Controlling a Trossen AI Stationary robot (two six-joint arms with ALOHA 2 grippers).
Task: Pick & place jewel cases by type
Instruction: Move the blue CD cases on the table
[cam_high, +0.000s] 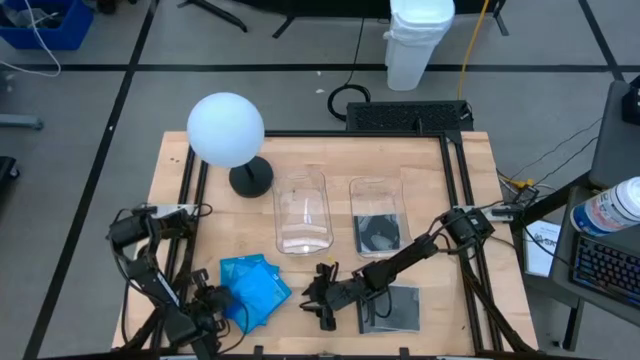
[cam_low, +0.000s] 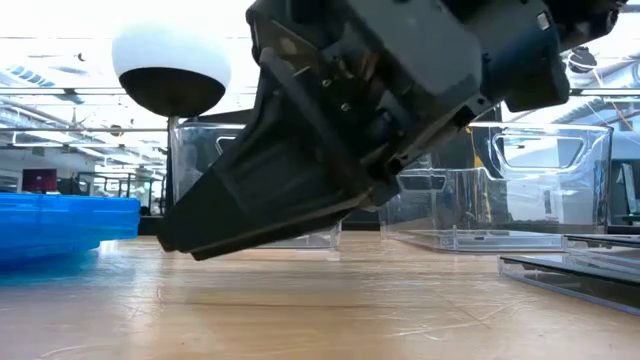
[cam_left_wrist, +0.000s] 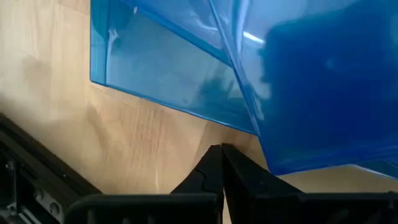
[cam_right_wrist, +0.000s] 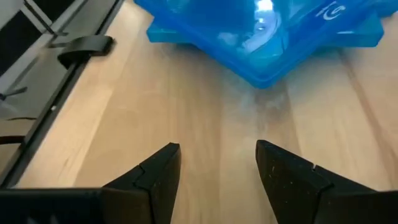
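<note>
Translucent blue square plastic jewel cases (cam_high: 254, 288) are lying heaped at lower left of the high view, unsorted. The right gripper (cam_high: 322, 297) is facing them, fingers parted (apparently for pickup); the left gripper (cam_left_wrist: 220, 163) is moving beside them, closed and empty.

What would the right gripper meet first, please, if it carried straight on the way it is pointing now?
Most likely the pile of blue jewel cases. The open right gripper points across bare table at the pile's nearest corner, though the gap is hard to judge.
</note>
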